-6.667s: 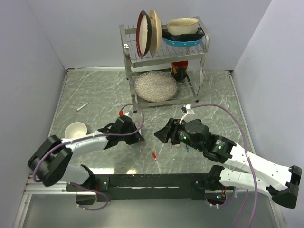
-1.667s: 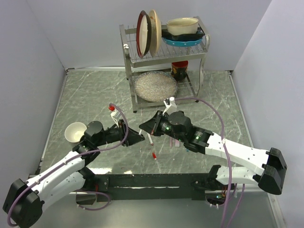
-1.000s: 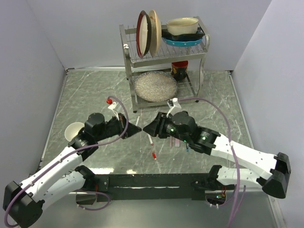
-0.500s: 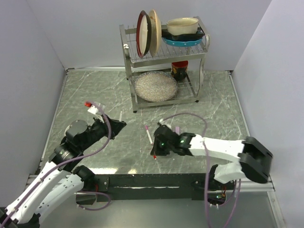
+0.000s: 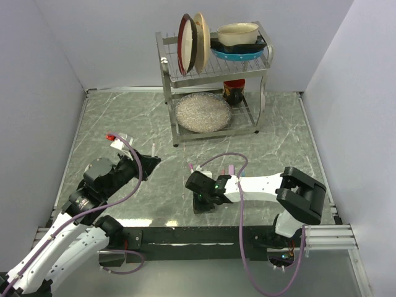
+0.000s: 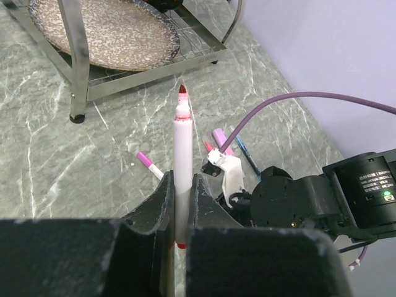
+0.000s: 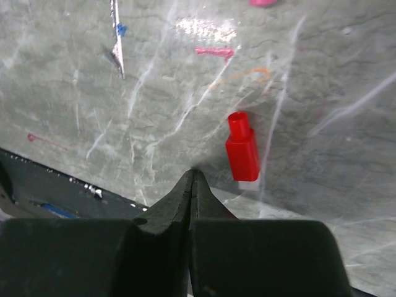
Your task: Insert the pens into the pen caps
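Fingers [image 6: 162, 205] of the left gripper [image 6: 180, 189] were clamped on a white-barrelled pen [image 6: 182, 154]. It stood upright, crosswise to them, its red tip uncapped and pointing up. Seen from above, that gripper was held over the left half of the green marbled table [image 5: 111, 124], with the pen lifted off the surface.

Over on the other side, the right gripper [image 7: 193, 176] hung low over the table near the front edge. Its two fingers [image 7: 176, 201] were pressed together with nothing between them. A red pen cap [image 7: 242, 150] lay on its side just beside their tips, to the right in the wrist view and not touching them.

Between the rack and the right arm, more pens lay loose on the table. One was a white pen with a magenta end [image 6: 148, 164], lying by itself. A slim reddish-pink pen [image 6: 208, 146], a wider pale pink pen [image 6: 220, 138] and a dark blue pen [image 6: 247, 158] lay close together, partly hidden behind the right wrist.
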You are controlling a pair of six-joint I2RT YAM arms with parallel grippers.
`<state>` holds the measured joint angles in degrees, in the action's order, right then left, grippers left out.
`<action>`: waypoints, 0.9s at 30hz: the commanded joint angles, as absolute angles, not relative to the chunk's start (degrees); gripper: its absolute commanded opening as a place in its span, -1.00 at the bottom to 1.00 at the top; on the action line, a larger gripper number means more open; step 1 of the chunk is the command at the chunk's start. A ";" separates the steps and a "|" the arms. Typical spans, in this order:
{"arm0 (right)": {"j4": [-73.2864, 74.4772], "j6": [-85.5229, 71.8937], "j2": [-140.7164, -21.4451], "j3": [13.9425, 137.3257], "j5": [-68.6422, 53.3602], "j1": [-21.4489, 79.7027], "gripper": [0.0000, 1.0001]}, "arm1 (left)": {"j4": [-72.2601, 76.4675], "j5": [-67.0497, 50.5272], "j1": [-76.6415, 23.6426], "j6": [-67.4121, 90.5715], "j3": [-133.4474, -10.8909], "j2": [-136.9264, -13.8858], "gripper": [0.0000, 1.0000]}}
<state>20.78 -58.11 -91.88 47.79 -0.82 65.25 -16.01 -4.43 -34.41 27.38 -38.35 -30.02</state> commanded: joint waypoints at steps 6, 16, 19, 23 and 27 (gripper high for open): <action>31.81 -57.83 -92.64 49.31 10.63 62.84 -1.00 | -15.21 -3.95 -34.28 26.37 -38.32 -30.41 -0.98; 38.31 -55.29 -90.79 51.32 17.13 59.24 -1.00 | -15.29 -4.31 -34.28 26.37 -38.41 -30.76 -0.98; 37.53 -55.19 -89.13 51.94 17.40 58.18 -1.00 | -15.29 -4.31 -34.28 26.37 -38.32 -30.59 -0.98; 40.77 -63.17 -86.84 54.05 17.58 57.92 -0.70 | -15.56 -3.78 -34.28 26.45 -38.50 -30.76 -0.98; 43.67 -74.16 -85.96 54.32 12.85 57.57 -0.27 | -15.65 -4.48 -34.28 26.46 -38.58 -30.76 -0.98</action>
